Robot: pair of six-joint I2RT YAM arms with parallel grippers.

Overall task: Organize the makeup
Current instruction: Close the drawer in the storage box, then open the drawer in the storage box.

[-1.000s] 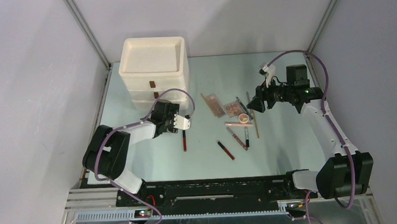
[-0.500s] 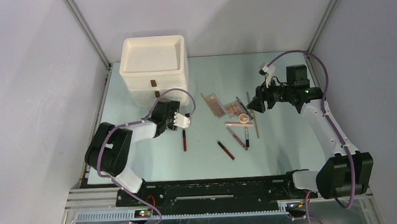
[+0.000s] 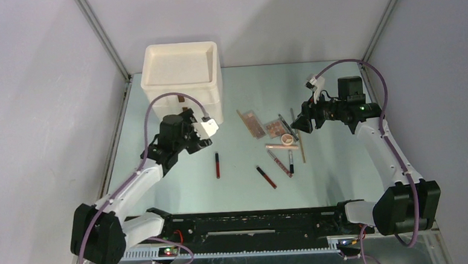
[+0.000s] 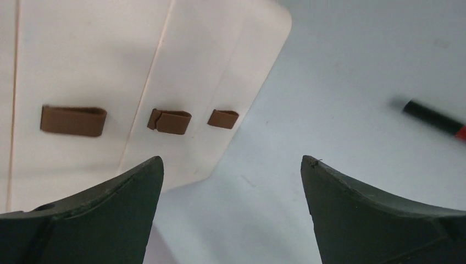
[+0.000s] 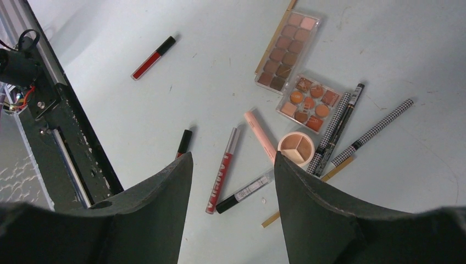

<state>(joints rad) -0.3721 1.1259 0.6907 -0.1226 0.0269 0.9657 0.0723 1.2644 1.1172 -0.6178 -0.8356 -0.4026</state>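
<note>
left gripper (image 4: 231,165) spread wide, empty, right at the front of the drawer box (image 3: 181,80), nose toward its brown handles (image 4: 169,121). lone dark-red tube (image 3: 217,165) lies on the table in front of the box, just off the box's right corner, near the left gripper and to its right. the tube's long axis runs straight away from the box front. left arm is clearly nearer. right gripper (image 5: 233,157) part-spread, nothing between the jaws, over the makeup cluster (image 3: 277,139) well right of the box. likely call: left goes to the box's brown handles, tube stays on the table.
</note>
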